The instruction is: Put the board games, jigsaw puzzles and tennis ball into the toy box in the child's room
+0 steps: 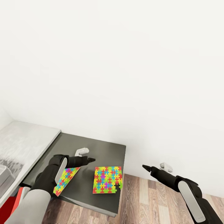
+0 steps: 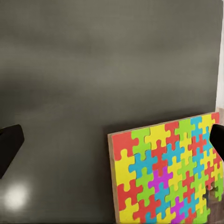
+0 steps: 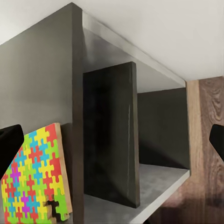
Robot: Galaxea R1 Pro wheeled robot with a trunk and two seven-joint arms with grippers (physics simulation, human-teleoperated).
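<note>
On dark table (image 1: 90,143), two jigsaw puzzles (image 1: 107,179)

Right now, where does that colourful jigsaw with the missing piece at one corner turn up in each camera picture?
Head view: the jigsaw lies flat on the dark table section, right of the left claw.
Left wrist view: the jigsaw is at lower right.
Right wrist view: the jigsaw is at lower left.
Shared landmark: its missing-piece notch at one corner.
</note>
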